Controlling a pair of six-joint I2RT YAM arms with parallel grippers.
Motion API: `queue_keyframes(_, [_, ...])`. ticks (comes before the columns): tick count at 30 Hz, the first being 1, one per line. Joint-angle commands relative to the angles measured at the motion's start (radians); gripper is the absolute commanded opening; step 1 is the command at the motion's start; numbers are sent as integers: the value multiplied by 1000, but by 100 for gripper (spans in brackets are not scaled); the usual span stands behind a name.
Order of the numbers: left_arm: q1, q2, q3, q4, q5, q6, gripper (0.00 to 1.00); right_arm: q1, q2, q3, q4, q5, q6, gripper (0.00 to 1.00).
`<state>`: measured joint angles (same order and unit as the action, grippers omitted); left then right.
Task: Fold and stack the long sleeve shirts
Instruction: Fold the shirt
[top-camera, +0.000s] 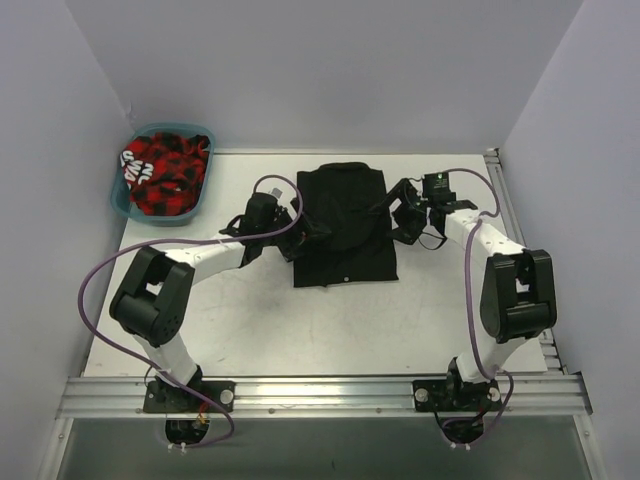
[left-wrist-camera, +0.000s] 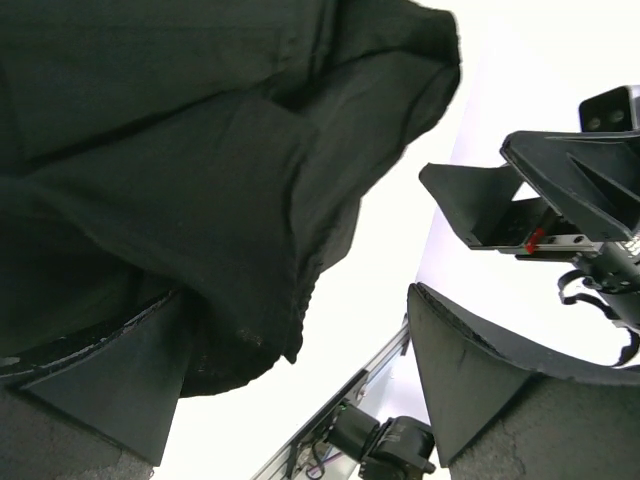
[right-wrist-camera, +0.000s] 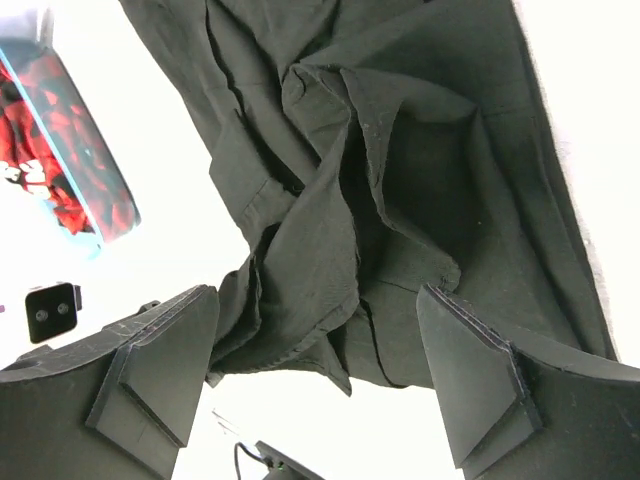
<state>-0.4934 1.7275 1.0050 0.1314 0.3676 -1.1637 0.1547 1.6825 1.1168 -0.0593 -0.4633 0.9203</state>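
Jaws spread, left gripper (top-camera: 306, 231) and right gripper (top-camera: 392, 209) are flanking the half-folded black collared cloth shirt (top-camera: 345, 240). Pinching its sides likely comes next.

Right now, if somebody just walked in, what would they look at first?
Probably the black shirt, lying partly folded in the middle of the white table. The left gripper and right gripper are open at its two sides. Next would be the teal basket in the far left corner, holding bright red-and-black checked cloth.
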Motion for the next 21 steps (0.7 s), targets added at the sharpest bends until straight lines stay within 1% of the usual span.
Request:
queue_keyframes(1, [6,-46,-20,28,-10,32,93,28,5,-18,-7,8,-14,82])
queue_keyframes(7, [6,-51,-23,19,-12,50,93,51,11,-44,-19,127,-38,82])
queue_keyframes(13, [6,-48,-17,11,-15,56,93,77,69,-29,19,114,-54,82])
queue_keyframes(21, [6,-46,-14,7,-10,62,93,114,132,52,30,88,-31,81])
